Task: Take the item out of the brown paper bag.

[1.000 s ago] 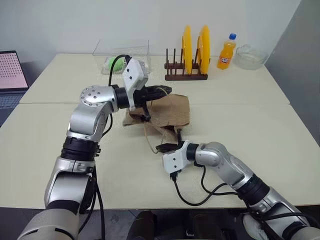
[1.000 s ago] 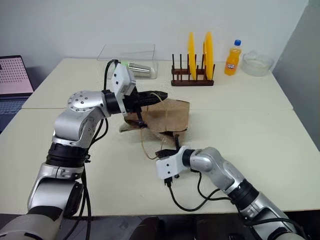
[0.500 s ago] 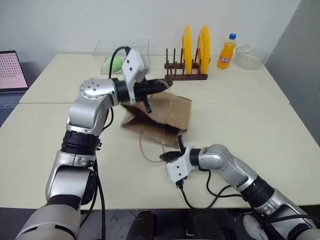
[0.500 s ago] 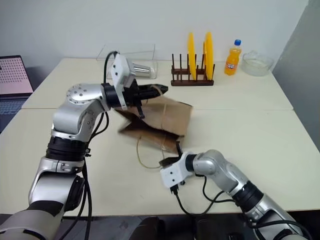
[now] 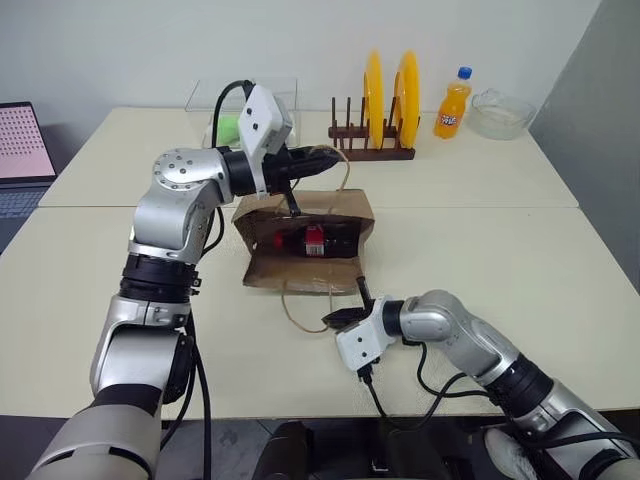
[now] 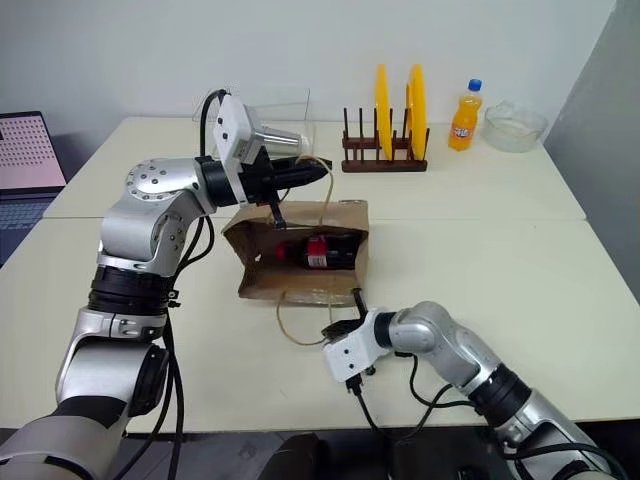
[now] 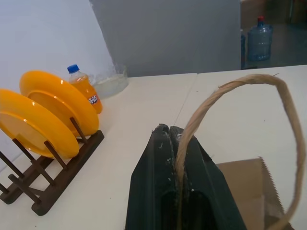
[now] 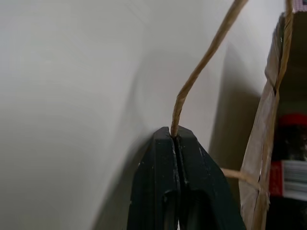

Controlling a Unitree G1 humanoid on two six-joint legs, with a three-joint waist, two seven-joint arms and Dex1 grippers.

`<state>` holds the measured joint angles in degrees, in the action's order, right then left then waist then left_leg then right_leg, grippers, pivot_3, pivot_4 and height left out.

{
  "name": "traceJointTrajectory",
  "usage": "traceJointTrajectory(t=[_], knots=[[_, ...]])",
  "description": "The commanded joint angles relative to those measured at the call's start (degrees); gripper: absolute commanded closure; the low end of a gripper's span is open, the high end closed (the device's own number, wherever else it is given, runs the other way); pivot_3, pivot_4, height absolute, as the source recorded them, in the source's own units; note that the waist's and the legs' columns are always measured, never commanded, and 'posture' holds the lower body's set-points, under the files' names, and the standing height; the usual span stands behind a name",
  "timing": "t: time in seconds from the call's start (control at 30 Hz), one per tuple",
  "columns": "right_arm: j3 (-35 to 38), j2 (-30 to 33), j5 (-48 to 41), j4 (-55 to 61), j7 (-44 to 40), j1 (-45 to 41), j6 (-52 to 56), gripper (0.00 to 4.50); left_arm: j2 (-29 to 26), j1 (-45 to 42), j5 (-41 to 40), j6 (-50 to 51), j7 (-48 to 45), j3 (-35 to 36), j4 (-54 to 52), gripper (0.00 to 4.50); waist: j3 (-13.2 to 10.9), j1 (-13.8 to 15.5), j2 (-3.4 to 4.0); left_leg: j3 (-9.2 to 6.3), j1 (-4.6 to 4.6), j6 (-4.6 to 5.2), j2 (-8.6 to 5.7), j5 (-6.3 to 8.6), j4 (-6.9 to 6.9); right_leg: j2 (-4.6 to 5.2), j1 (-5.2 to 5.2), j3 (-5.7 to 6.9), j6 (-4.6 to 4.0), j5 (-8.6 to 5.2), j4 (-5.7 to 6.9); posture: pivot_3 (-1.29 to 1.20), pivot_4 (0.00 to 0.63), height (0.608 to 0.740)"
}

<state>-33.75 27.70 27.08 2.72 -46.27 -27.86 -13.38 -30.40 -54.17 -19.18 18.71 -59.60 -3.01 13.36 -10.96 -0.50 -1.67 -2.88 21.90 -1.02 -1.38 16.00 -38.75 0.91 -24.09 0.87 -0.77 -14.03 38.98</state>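
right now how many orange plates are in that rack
2, both standing on edge in the wooden rack at the far side of the table: one plate on the left, the other plate just right of it. No others visible.

Bag mouth point(image 5: 300, 243) gapes unobstructed toward bare table point(image 5: 480, 250); item point(image 5: 316, 241) inside.

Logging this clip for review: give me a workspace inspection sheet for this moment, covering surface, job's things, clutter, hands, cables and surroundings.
Surface: pale table, seam across it.
Job's things: paper bag held open on its side, mouth toward the robot; dark item with red label lies inside.
Clutter: plate rack with two yellow plates, orange bottle, glass bowl, clear box with green ball.
Hands: left hand shut on upper handle, raised; right hand shut on lower handle, near the table.
Cables: black lead on right wrist, another on left.
Surroundings: laptop at left, wall behind.
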Motion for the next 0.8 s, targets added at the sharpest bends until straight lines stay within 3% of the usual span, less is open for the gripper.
traceJointTrajectory(t=[0.03, 0.1, 0.27, 0.37, 0.5, 0.57, 0.67, 0.8], knots=[[2.9, 0.5, -3.5, 5.2, -1.8, 1.4, 2.0, 3.63, -1.1, 0.2, -1.6, 1.1, -0.7, 1.8, -3.7, 4.5, 0.0, 0.0, 0.0, -0.01, 0.0, 0.0, 0.0, 0.0, 0.0, 0.0, 0.0, 0.01, 0.0, 0.0, 0.0, 0.0, 0.15, 0.74], [4.5, 1.2, -7.6, 8.5, -4.7, 2.7, 5.1, 2.96, -1.3, 0.9, -2.2, 2.1, -0.9, 1.9, -4.9, 4.5, 0.0, 0.0, 0.0, -0.02, 0.0, 0.01, 0.0, 0.0, 0.01, 0.0, 0.0, 0.01, 0.0, 0.0, 0.0, 0.0, 0.15, 0.74], [10.6, 5.6, -20.6, 18.2, -11.8, 6.1, 11.8, 2.96, -1.3, 1.5, -2.9, 3.8, -1.0, 1.9, -6.4, 4.5, 0.0, 0.1, 0.0, -0.03, 0.0, 0.15, 0.0, 0.09, -0.01, 0.0, 0.02, 0.01, 0.1, -0.05, 0.0, 0.0, 0.15, 0.74], [17.2, 10.0, -31.4, 25.5, -15.7, 8.0, 23.0, 2.96, -1.2, 1.7, -3.1, 4.2, -0.9, 2.0, -6.6, 4.5, 0.0, 0.2, 0.0, -0.04, 0.01, 0.2, -0.01, 0.12, -0.03, 0.02, 0.04, 0.03, 0.23, -0.12, -0.02, 0.0, 0.15, 0.74], [21.4, 8.4, -38.5, 29.1, -12.4, 2.6, 35.5, 2.96, -1.2, 1.6, -3.3, 4.4, -0.9, 2.2, -6.1, 4.5, 0.0, -0.2, 0.0, -0.03, -0.02, 0.22, 0.01, 0.13, -0.04, 0.02, 0.04, 0.03, 0.23, -0.11, -0.01, 0.0, 0.15, 0.74], [19.6, 5.1, -37.8, 28.1, -9.5, -1.8, 39.4, 2.96, -1.1, 1.4, -3.2, 4.5, -1.1, 2.3, -5.8, 4.5, 0.0, -0.6, 0.0, -0.03, -0.05, 0.22, 0.05, 0.12, -0.02, -0.01, 0.02, 0.02, 0.24, -0.12, 0.02, 0.0, 0.15, 0.74], [13.1, -0.7, -29.7, 22.8, -2.7, -9.0, 42.1, 2.96, -1.0, 1.0, -3.3, 4.5, -1.2, 2.4, -5.4, 4.5, 0.0, -0.8, 0.0, -0.07, -0.08, 0.2, 0.07, 0.11, -0.01, -0.05, 0.02, 0.03, 0.24, -0.12, 0.07, 0.0, 0.15, 0.74], [4.7, -5.6, -19.1, 12.7, 2.9, -16.1, 39.0, 2.96, -0.9, 0.6, -3.5, 4.5, -1.0, 2.8, -5.3, 4.5, 0.0, -1.0, 0.0, -0.05, 0.0, 0.01, 0.02, 0.01, -0.02, -0.01, -0.02, 0.02, -0.01, 0.03, 0.05, 0.0, 0.15, 0.74]])
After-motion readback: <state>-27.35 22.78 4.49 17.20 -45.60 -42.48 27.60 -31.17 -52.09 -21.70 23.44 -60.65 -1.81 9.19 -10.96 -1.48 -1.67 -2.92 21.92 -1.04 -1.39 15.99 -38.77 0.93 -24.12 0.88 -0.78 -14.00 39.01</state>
